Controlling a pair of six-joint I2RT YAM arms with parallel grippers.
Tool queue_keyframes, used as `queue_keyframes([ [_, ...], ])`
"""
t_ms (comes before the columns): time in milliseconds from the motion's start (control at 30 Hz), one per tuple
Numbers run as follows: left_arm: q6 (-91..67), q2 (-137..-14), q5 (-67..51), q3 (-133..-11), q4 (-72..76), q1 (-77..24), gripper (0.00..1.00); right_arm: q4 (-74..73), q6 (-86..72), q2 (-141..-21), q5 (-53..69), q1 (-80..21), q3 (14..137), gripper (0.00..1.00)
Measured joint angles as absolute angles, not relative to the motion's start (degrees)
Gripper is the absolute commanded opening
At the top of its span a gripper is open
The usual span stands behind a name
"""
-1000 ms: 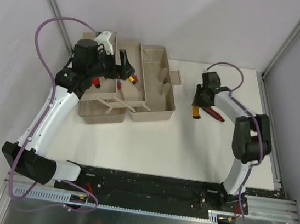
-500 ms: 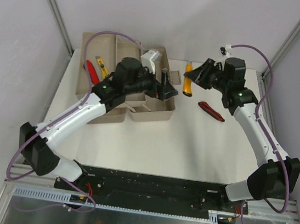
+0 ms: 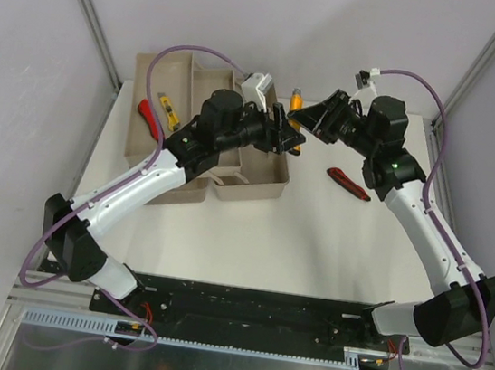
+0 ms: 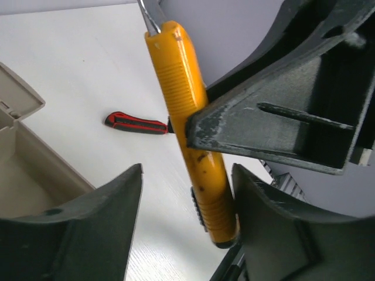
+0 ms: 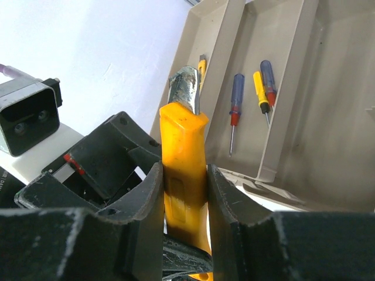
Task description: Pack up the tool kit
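Yellow-handled hand tool (image 4: 176,76) held in mid-air just beside the open beige plastic toolbox (image 3: 251,190).
The right end effector (image 5: 184,175) clamps it; the left end effector's (image 4: 184,181) 2 fingers (image 4: 105,222) stand apart around it. Releasing before they close could drop it onto the white counter (image 3: 295,237).

No words, numbers, brand names or signs can be read in any of the views.
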State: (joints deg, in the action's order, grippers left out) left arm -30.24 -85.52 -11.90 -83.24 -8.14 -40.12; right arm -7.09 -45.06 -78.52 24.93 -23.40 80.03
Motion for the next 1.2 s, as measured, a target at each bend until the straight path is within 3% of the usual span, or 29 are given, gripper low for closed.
queue_keyframes([
  [200,-31.4,-85.4,-13.0,-83.3,-7.0,-40.6,0.21,-6.3,-45.7,-78.5,24.9,-23.4,79.5,0.19],
  [233,-31.5,-85.4,-13.1,-83.3,-6.9,-40.7,0.15,-6.1,-45.9,-78.5,24.9,-23.4,79.5,0.26],
  [300,-31.9,-85.3,-12.9,-83.2,-6.7,-40.6,0.05,-5.4,-45.8,-78.5,25.0,-23.2,79.5,0.51],
  [367,-31.9,-85.0,-12.5,-83.2,-6.7,-40.6,0.01,-4.8,-46.5,-78.5,25.4,-23.3,79.5,0.70],
  [500,-31.0,-84.4,-10.0,-82.4,-6.7,-40.6,0.00,-5.3,-46.2,-78.2,25.3,-23.5,79.5,0.91],
  [767,-27.5,-79.3,-1.8,-78.5,-8.5,-37.4,0.00,-9.5,-42.7,-74.7,22.0,-21.4,79.5,0.96],
  [1200,-25.4,-73.3,7.4,-77.0,-19.4,-13.4,0.04,-15.9,-39.2,-70.8,19.3,-13.6,76.7,0.93],
])
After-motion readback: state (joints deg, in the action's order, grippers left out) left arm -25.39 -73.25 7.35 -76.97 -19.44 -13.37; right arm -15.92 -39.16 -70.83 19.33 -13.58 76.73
